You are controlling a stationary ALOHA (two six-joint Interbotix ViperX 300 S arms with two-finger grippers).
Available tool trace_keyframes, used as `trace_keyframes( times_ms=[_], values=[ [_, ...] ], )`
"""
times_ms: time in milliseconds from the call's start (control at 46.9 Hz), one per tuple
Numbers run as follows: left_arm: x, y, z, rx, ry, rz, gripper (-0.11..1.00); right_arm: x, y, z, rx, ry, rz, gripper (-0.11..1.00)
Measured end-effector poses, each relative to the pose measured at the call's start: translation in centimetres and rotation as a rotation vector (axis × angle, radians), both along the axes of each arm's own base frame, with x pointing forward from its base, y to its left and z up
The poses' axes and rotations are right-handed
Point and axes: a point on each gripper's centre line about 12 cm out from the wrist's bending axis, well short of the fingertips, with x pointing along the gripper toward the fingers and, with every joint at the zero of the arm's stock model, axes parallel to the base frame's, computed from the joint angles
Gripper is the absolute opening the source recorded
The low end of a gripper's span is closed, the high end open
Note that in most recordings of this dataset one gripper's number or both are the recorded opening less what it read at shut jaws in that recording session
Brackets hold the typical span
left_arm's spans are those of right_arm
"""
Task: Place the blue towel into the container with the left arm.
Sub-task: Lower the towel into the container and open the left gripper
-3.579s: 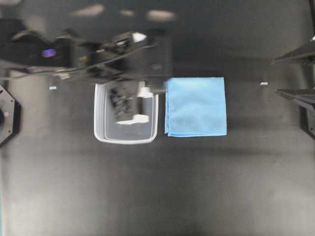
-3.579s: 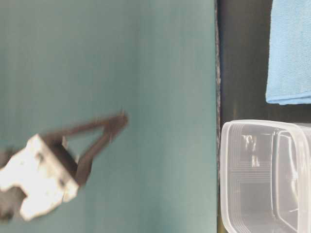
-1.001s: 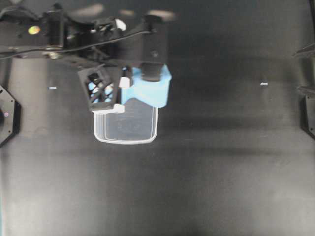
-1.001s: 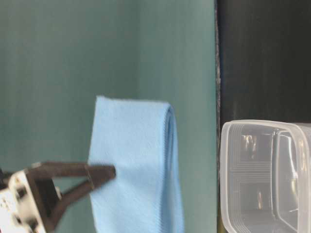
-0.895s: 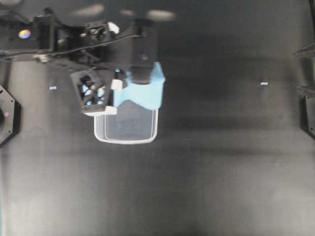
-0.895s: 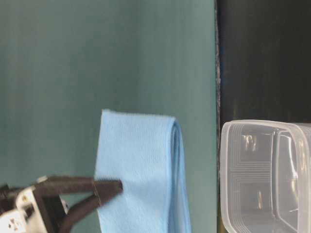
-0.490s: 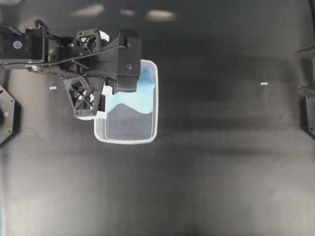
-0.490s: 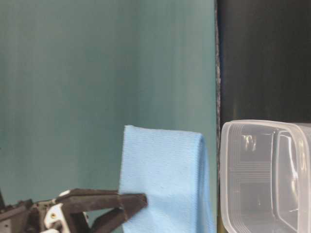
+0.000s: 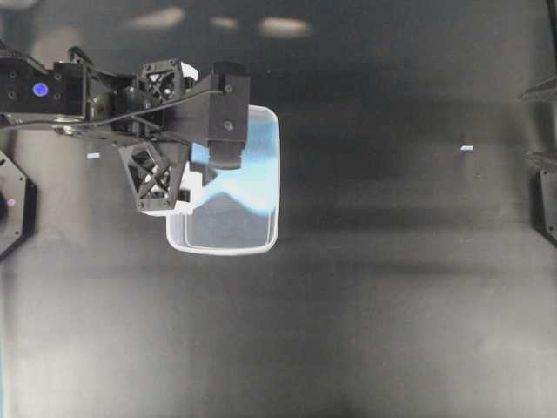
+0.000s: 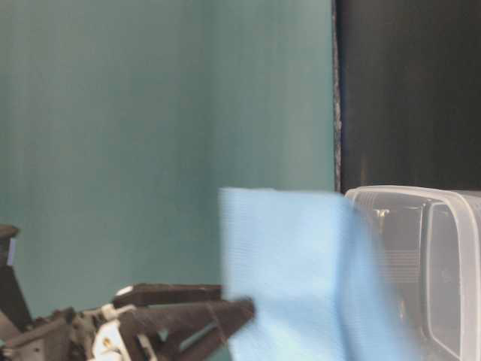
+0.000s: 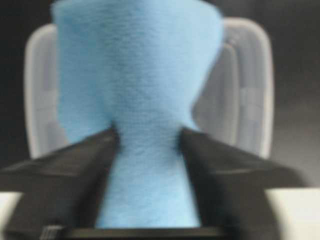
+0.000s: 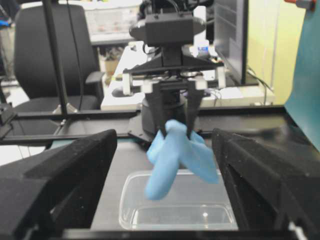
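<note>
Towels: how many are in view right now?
1. The blue towel hangs between the left gripper fingers, above the container. None elsewhere on the table.

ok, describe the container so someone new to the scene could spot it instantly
Start from the black table in the overhead view; below the left gripper sits the container, a clear rectangular tub with rounded corners. The blue towel hangs over it. Nothing else on the table is see-through.

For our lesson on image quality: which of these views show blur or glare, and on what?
Table-level view: the blue towel is smeared by motion. Left wrist view: soft all over, towel and container alike. Overhead view: pale light patches glare along the table's top edge. Right wrist view: the nearest parts are blurred, the left gripper sharper.
</note>
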Motion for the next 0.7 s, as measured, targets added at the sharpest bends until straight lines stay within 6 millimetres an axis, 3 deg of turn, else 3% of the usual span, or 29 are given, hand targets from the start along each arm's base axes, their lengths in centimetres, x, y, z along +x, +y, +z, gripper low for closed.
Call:
trace_keyframes(
  times_ms=[64, 128, 341, 597, 703],
  values=[
    [-0.1, 0.0, -0.3, -0.003, -0.002, 0.006, 0.80, 0.0, 0.0, 0.0, 0.002, 0.000, 0.000, 0.75],
    [-0.2, 0.1, -0.2, -0.005, -0.016, 0.011, 0.89, 0.0, 0.0, 0.0, 0.002, -0.002, 0.000, 0.75],
    [-1.1, -0.4, 2.9, -0.014, -0.235, 0.013, 0.86, 0.0, 0.0, 0.0, 0.000, -0.002, 0.000, 0.75],
    [-6.8, -1.0, 7.8, -0.085, -0.612, 0.054, 0.87, 0.0, 0.0, 0.0, 0.000, -0.002, 0.000, 0.75],
    [-10.3, -1.3, 9.9, -0.099, -0.819, 0.040, 0.87, 0.0, 0.0, 0.0, 0.000, -0.002, 0.000, 0.75]
  ],
)
